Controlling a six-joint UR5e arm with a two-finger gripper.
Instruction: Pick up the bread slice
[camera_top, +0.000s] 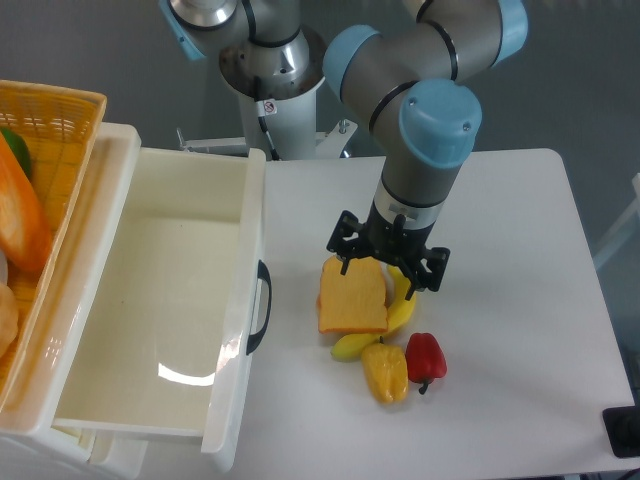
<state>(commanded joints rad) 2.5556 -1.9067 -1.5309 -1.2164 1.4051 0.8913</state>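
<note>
On white table (500, 230), bread slice (352, 297) lies just under the released claw (388, 267).

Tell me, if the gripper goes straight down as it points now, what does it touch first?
Probably the bread slice: the gripper hangs open over its far edge, banana beside. Depth is unclear.

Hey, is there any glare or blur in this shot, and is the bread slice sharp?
Fixed camera view: a curved glare streak on the white bin's floor; bread slice sharp and evenly lit; gripper crisp, without motion blur; only soft shadows.
</note>
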